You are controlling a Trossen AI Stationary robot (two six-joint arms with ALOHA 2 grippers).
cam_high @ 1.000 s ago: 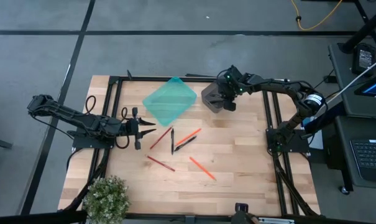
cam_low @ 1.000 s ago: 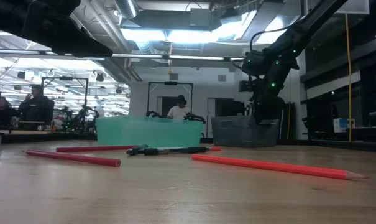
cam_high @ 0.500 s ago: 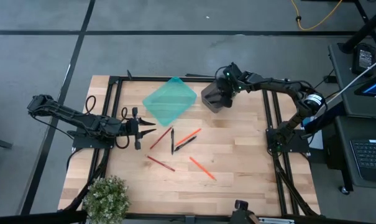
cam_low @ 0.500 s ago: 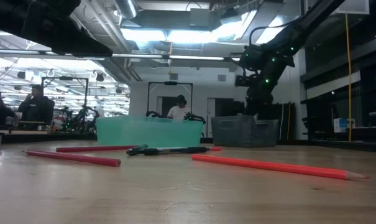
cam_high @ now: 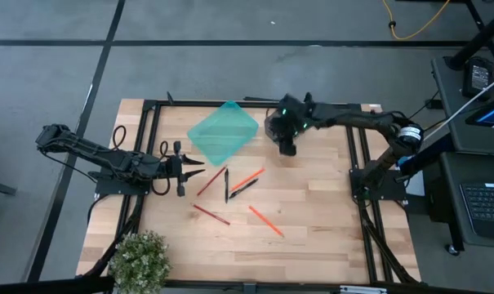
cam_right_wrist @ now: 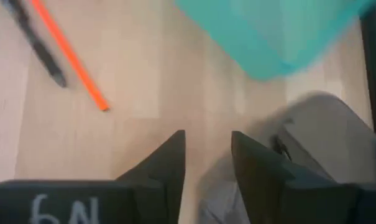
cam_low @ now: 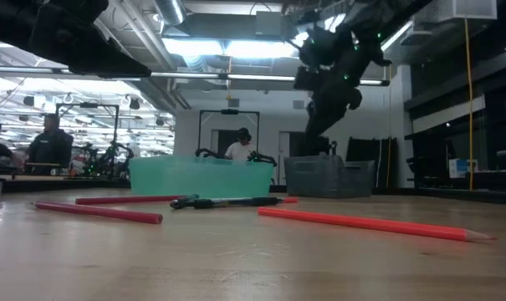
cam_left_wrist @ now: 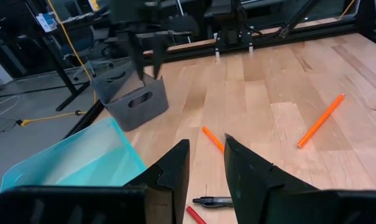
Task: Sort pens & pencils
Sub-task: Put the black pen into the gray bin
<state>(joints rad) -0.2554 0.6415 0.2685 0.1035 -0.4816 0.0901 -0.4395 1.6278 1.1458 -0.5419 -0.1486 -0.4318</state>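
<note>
Two black pens point(cam_high: 227, 188) point(cam_high: 244, 189) lie flat mid-table, their near ends close together, among the pencils: a red one point(cam_high: 211, 181), an orange one point(cam_high: 247, 177), another red one point(cam_high: 211, 215) and another orange one point(cam_high: 265, 220). My right gripper point(cam_high: 288, 145) point(cam_right_wrist: 206, 155) is open and holds nothing. It hangs above the table beside the grey bin point(cam_high: 273, 125), on the side toward the teal bin point(cam_high: 222, 131). My left gripper point(cam_high: 189, 169) point(cam_left_wrist: 206, 168) waits open at the table's left side, pointing at the sticks.
The grey bin point(cam_low: 328, 177) and the teal bin point(cam_low: 202, 177) stand on the far half of the table. A potted plant point(cam_high: 139, 257) sits at the near left corner. Bare wood lies right of the sticks. People point(cam_low: 236, 149) show in the room beyond.
My right gripper has risen and swung from above the grey bin toward the table's left and slightly nearer, ending beside the bin. The pens, pencils and bins have stayed where they were.
</note>
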